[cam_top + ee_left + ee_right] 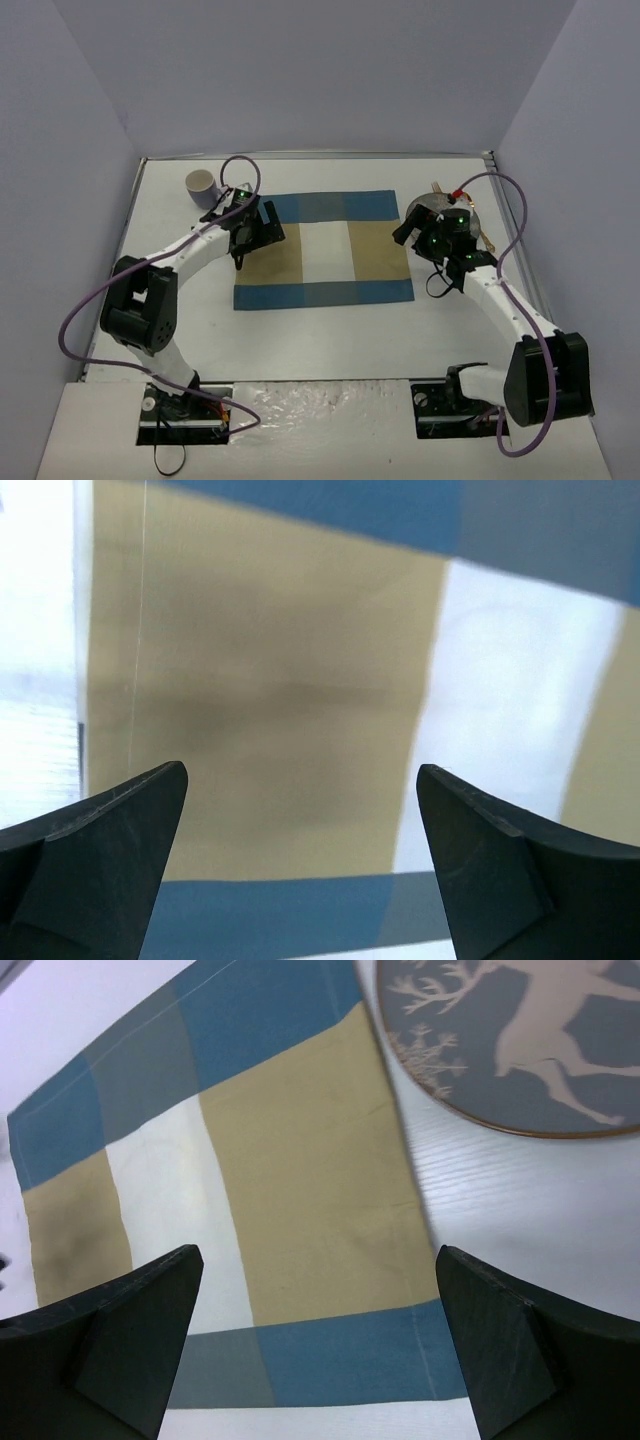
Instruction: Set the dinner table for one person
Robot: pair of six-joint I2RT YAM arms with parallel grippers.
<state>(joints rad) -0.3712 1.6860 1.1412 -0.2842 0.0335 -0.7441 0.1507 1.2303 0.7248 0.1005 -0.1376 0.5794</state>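
The white dinner table [330,345] holds a blue-and-tan checked placemat [330,250] at its middle. My left gripper [243,245] hovers over the mat's left edge. In the left wrist view it [300,770] is open and empty above a tan patch of the mat [260,680]. A grey plate [425,207] with a deer pattern lies just right of the mat, mostly hidden under my right arm. My right gripper [425,240] is open and empty over the mat's right edge [300,1160]. In the right wrist view the gripper [315,1250] has the plate [520,1040] beyond it to the right.
A pale cup [201,184] stands at the back left, beside the left arm. Thin utensil ends [487,243] poke out by the plate. Lilac walls [80,150] enclose the table on three sides. Purple cables loop off both arms.
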